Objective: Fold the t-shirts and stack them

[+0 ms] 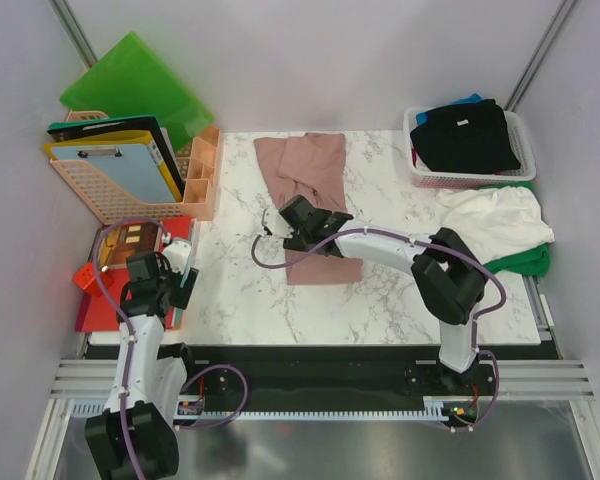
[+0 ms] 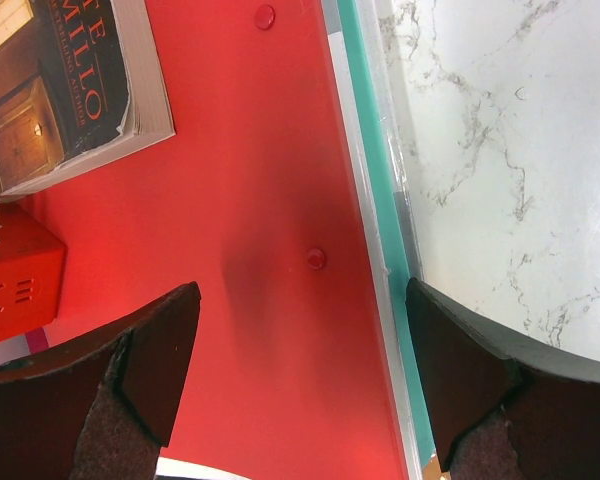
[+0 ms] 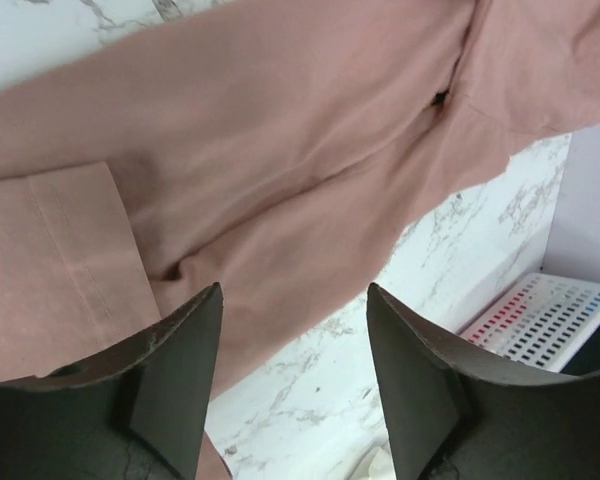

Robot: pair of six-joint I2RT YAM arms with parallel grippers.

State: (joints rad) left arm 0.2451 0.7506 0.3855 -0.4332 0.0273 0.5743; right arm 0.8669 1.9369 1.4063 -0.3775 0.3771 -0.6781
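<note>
Fingers of the right gripper (image 1: pixel 292 222) sit over the dusty pink t-shirt (image 1: pixel 315 160) at mid-table (image 1: pixel 240 290) in the top view, their gap hard to judge there. A black t-shirt (image 1: pixel 465 135) fills the basket (image 1: pixel 460 181), and beside it a white t-shirt (image 1: pixel 495 215) mostly covers a green t-shirt (image 1: pixel 525 263). In the left wrist view, the left gripper (image 2: pixel 302 300) stands wide apart over a red folder (image 2: pixel 240 150), holding nothing. In the right wrist view, both fingers (image 3: pixel 180 350) are parted and empty, with pink cloth close beneath, perhaps brushing one; its edges run out of frame.
</note>
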